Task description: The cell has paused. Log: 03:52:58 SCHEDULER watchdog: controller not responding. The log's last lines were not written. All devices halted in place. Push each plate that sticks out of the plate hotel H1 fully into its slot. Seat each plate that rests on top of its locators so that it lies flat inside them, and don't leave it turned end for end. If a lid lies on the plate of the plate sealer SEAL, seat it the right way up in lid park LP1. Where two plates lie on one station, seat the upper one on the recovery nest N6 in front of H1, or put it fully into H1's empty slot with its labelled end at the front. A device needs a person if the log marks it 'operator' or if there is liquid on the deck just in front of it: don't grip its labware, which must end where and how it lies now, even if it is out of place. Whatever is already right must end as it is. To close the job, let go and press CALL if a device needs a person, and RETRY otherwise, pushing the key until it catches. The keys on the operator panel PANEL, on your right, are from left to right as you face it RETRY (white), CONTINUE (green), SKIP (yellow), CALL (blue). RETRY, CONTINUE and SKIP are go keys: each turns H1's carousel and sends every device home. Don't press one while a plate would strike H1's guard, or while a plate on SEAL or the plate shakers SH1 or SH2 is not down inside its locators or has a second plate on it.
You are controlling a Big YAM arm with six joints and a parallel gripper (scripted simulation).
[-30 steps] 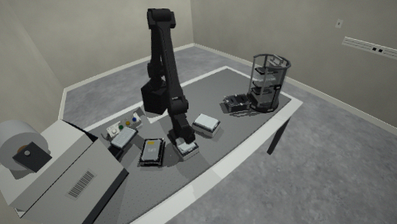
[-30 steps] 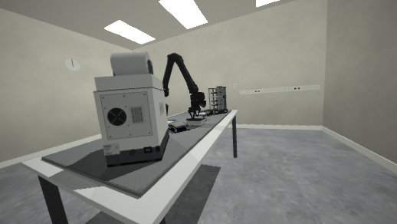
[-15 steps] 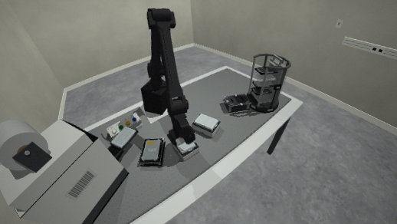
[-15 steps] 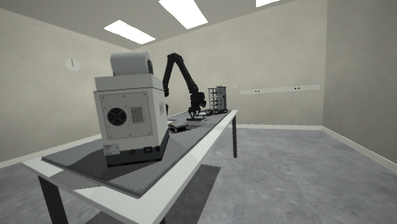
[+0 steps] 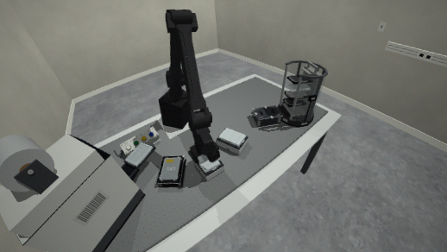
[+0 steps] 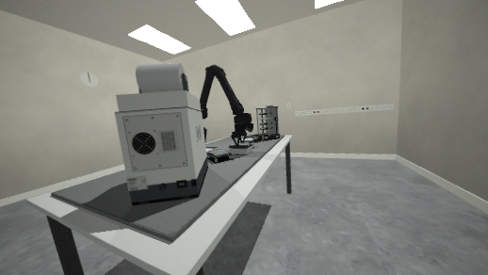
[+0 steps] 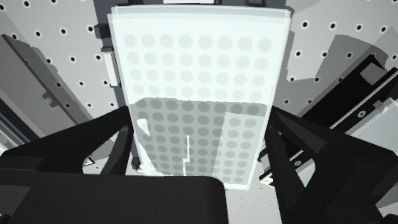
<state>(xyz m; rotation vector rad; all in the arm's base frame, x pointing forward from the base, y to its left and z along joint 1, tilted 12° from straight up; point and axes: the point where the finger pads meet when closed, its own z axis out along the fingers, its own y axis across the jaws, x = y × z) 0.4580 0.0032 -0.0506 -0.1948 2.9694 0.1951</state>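
Observation:
A pale, translucent well plate (image 7: 200, 65) (image 5: 214, 165) lies on a small station near the table's front edge. My gripper (image 7: 198, 112) (image 5: 208, 159) (image 6: 237, 140) is down over it, one finger on each long side, shut on the plate's edges. I cannot tell whether the plate is down inside its locators. A second plate (image 5: 232, 139) rests on the neighbouring station to the right. Another plate (image 5: 139, 154) lies on the sealer's (image 5: 65, 194) tray. The dark lid park (image 5: 170, 170) stands left of my gripper. The plate hotel (image 5: 303, 92) stands at the far right, with the dark nest (image 5: 267, 116) in front of it.
The operator panel (image 5: 140, 140) with its coloured keys sits behind the sealer's tray, beside the arm's base (image 5: 174, 110). The large sealer with its roll fills the left end of the table. The perforated deck (image 7: 65, 55) shows around the station.

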